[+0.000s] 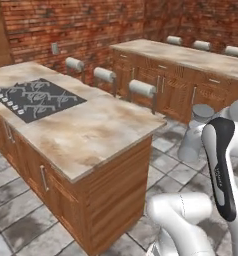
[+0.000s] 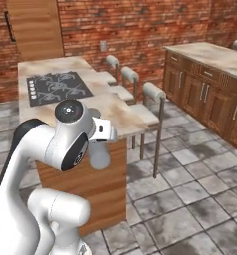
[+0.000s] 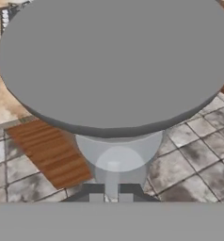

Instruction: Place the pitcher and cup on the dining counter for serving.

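While the gripper (image 3: 110, 197) is clamped on the pitcher (image 3: 116, 70), the carry is underway; next — swing it over the dining counter (image 1: 86, 132) and lower it.

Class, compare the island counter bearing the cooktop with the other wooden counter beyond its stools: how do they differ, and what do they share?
The dining counter carries a black cooktop; the second counter's visible top is plain stone. The dining counter's near stools show in part; the second counter's far stools only peek over its far edge. Both have beige marbled tops on wood-panel bases.
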{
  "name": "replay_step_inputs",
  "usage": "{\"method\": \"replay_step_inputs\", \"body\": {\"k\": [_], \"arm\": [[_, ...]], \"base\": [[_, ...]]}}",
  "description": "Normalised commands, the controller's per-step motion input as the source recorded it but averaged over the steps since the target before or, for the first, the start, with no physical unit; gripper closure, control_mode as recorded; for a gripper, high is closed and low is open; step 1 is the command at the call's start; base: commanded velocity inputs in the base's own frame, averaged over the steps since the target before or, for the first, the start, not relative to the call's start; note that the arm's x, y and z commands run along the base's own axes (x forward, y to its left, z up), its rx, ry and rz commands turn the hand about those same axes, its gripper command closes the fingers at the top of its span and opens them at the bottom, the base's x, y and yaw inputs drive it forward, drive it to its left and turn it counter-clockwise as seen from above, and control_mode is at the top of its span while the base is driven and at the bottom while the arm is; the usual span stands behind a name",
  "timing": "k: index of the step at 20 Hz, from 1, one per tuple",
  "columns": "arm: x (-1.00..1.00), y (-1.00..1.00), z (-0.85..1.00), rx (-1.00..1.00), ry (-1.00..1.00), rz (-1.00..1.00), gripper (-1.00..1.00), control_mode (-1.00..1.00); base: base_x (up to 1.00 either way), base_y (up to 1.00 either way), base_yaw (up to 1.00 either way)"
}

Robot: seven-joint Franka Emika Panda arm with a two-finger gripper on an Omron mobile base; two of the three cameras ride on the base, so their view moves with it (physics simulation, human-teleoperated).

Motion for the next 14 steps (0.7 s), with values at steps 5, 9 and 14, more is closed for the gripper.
{"method": "replay_step_inputs", "body": {"k": [5, 9, 14], "arm": [[0.00, 0.00, 0.00, 0.00, 0.00, 0.00, 1.00, 1.00], [0.00, 0.00, 0.00, 0.00, 0.00, 0.00, 1.00, 1.00], [0.00, 0.00, 0.00, 0.00, 0.00, 0.00, 1.00, 1.00]], "base": [[0.61, -0.51, 0.39], [0.46, -0.46, 0.40], [0.33, -0.39, 0.45]]}}
